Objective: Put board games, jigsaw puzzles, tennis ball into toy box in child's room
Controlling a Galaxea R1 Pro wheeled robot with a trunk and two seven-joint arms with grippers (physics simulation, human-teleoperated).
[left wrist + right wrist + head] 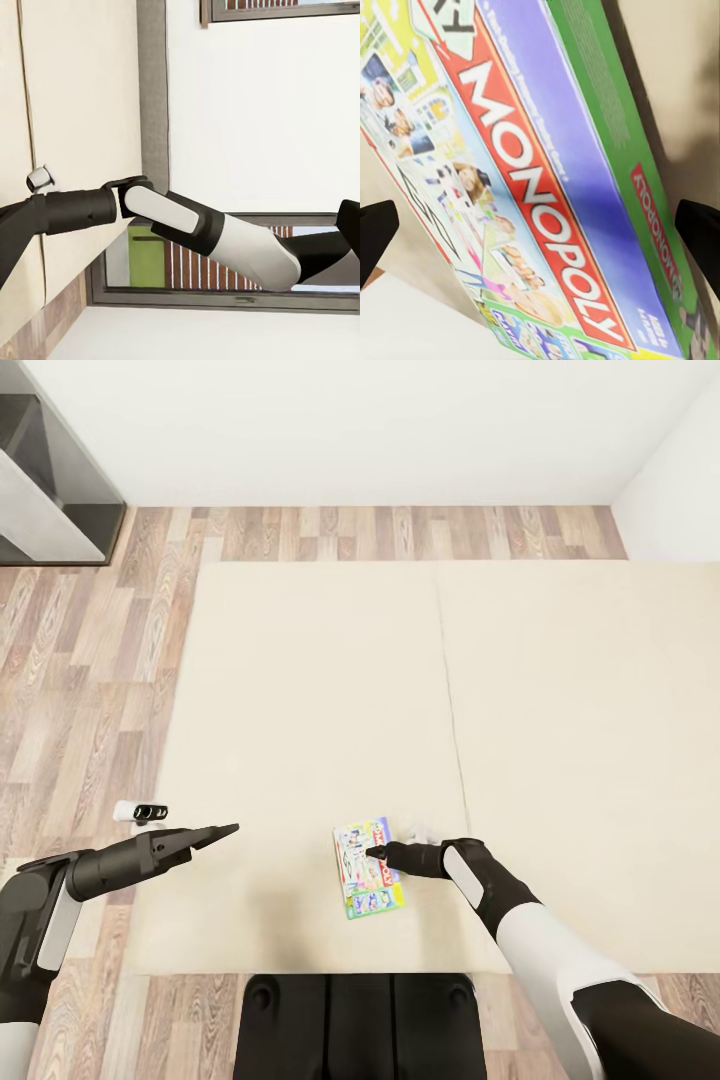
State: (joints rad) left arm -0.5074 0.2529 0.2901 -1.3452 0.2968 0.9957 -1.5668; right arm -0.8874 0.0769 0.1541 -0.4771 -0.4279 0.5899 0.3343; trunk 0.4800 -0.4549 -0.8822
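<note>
One board game, the colourful "Monopoly" box (368, 868), lies flat on the beige bed (330, 690) near its front edge. In the right wrist view the box (532, 187) spans the frame, its illustrated lid facing up. My right gripper (376, 852) is over the box and open, its two black fingertips (376, 234) standing wide apart on either side of it. My left gripper (216, 832) hovers over the bed's left edge, well left of the box. It is open with nothing in it, and one of its fingers (349, 219) shows at the frame's edge.
A small white-and-black camera sits at my left wrist; another small white one (420, 830) sits beside my right wrist. A dark shelf unit (50, 470) stands at the far left. My base (360, 1025) is against the bed's front edge.
</note>
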